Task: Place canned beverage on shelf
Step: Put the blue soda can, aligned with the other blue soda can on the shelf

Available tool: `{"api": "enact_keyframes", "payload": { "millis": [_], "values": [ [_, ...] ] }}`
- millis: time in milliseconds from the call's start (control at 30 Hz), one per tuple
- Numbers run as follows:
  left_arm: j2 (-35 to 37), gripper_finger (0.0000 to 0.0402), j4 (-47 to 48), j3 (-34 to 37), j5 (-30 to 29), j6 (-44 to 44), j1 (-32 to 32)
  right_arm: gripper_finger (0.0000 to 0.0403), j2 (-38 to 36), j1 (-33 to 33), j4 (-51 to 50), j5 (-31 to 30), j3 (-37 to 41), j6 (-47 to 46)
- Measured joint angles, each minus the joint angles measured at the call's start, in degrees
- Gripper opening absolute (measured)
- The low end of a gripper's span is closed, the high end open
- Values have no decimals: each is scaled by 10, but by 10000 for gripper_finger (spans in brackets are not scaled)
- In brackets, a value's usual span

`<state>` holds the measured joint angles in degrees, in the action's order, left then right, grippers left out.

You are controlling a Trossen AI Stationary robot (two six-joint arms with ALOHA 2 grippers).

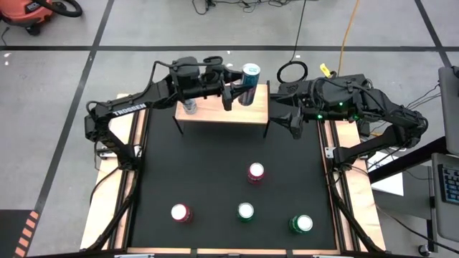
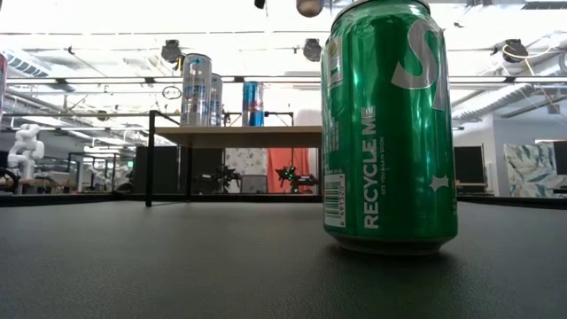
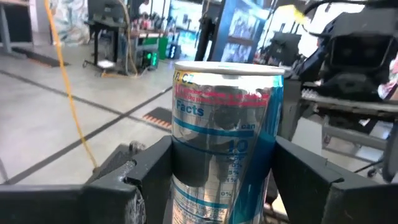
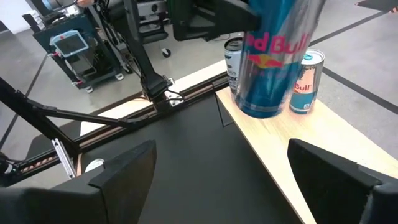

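Observation:
The light-wood shelf (image 1: 247, 111) on black legs stands at the table's far side. My left gripper (image 1: 233, 92) reaches over it from the left and is shut on a blue and silver can (image 1: 248, 80), also seen in the left wrist view (image 3: 224, 124). Two more slim cans (image 4: 306, 74) (image 4: 232, 59) stand on their bases on the shelf board (image 4: 298, 143); one shows from above (image 1: 188, 106). My right gripper (image 4: 217, 180) is open and empty beside the shelf's right end (image 1: 289, 122). My left gripper pinches the can's side wall (image 3: 186, 162) at about mid-height between its two fingers (image 3: 146, 174). The fingers come in level from the table's left. The can stands about upright, its base (image 4: 258, 112) above the shelf board.
Several cans stand on the black mat in front of the shelf: a pink one (image 1: 256, 172), a red one (image 1: 181, 213), and two green ones (image 1: 246, 211) (image 1: 301, 223). One green can fills the low view (image 2: 390, 124).

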<state>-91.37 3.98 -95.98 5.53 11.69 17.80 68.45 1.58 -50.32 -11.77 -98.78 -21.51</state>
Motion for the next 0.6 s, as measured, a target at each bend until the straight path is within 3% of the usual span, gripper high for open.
{"api": "enact_keyframes", "payload": {
  "millis": [333, 600],
  "values": [
    [-31, 237, -74, 0, -16, 14, 1, 343, 0, 0, -30, 0, 2, 1],
    [-42, 237, -52, 0, -16, 15, 0, 343, 0, 0, -34, 0, 17, -2]
  ]
}}
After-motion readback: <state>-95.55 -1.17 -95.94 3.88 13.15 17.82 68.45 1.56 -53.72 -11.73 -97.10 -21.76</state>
